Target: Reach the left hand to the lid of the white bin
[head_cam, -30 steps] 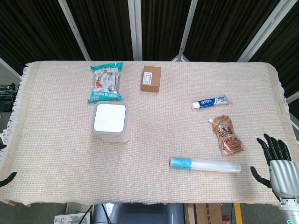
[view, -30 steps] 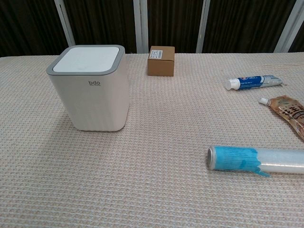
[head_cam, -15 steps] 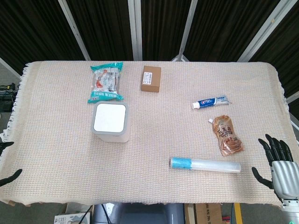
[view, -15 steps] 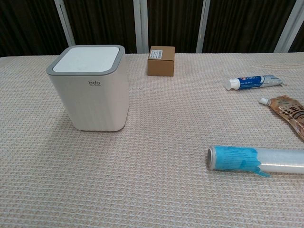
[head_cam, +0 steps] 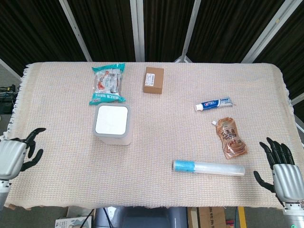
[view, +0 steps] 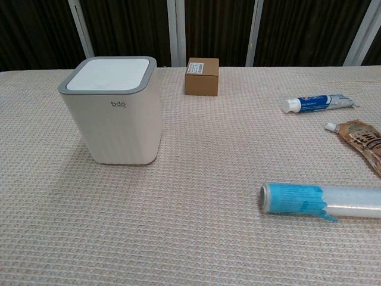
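The white bin (head_cam: 113, 124) (view: 114, 113) stands upright on the left half of the table, its flat white lid (head_cam: 111, 119) (view: 108, 74) framed in grey. My left hand (head_cam: 15, 154) hovers at the table's left edge, well to the left of the bin and nearer the front, fingers spread and holding nothing. My right hand (head_cam: 280, 167) sits at the front right corner, fingers spread, also holding nothing. Neither hand shows in the chest view.
A snack packet (head_cam: 107, 84) lies behind the bin. A brown box (head_cam: 154, 80) (view: 202, 75) sits at the back centre. A toothpaste tube (head_cam: 213, 103) (view: 317, 103), a brown pouch (head_cam: 231, 137) (view: 360, 139) and a clear roll with a blue end (head_cam: 209, 167) (view: 321, 199) lie on the right.
My left hand has risen into the head view at the table's left edge, moving up and rightward toward the bin. The right hand barely shifted.
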Robot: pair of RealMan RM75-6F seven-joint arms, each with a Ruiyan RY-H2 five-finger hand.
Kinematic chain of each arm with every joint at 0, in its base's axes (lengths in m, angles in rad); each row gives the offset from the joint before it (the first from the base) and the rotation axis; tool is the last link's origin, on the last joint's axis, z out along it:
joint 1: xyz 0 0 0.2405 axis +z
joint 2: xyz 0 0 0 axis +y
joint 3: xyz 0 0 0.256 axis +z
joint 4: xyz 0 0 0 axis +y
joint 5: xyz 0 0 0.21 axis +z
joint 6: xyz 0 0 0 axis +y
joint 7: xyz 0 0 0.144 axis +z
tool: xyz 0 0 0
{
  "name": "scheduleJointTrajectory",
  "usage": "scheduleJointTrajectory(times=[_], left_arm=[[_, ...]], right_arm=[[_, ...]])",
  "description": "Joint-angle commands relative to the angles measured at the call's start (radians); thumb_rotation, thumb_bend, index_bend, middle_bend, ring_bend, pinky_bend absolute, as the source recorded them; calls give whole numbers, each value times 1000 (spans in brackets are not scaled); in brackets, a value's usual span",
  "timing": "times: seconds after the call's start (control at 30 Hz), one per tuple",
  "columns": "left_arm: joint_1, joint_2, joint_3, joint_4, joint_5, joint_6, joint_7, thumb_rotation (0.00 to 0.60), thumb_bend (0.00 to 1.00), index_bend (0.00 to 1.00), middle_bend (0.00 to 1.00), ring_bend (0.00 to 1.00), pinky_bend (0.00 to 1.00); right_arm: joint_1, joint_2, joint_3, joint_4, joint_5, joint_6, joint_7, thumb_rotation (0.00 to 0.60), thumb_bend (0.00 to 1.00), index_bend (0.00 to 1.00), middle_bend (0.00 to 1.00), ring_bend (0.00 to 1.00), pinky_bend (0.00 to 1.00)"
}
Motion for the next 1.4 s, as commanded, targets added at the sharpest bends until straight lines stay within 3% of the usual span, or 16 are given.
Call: scheduleJointTrajectory(times=[0.03,0.23,0.5,0.7,1.4], left_arm=[[-95,20,-46,-72,-61,-117,112,600,679,228,854,837,738],[-224,7,-93,-192,-210,-262,288,600,736,227,876,854,740],[-353,-2,-107,-269,-422,-359,463,600,736,239,879,856,740],[-436,-51,-88,-291,-533,-353,605,600,737,238,879,856,740],[-588,-177,-7,-270,-720,-281,793,600,737,238,881,856,740]], right_arm=[[0,1,1,-1,2,0,1,600,303,117,13,42,54],[2,-1,2,-2,8,-6,-2,600,303,117,13,47,64],[2,-7,1,-2,9,-7,-14,600,303,117,13,47,64],[4,-10,4,2,16,-11,-16,600,303,117,13,47,64],[6,-7,12,5,30,-11,-3,600,303,117,13,48,64]])
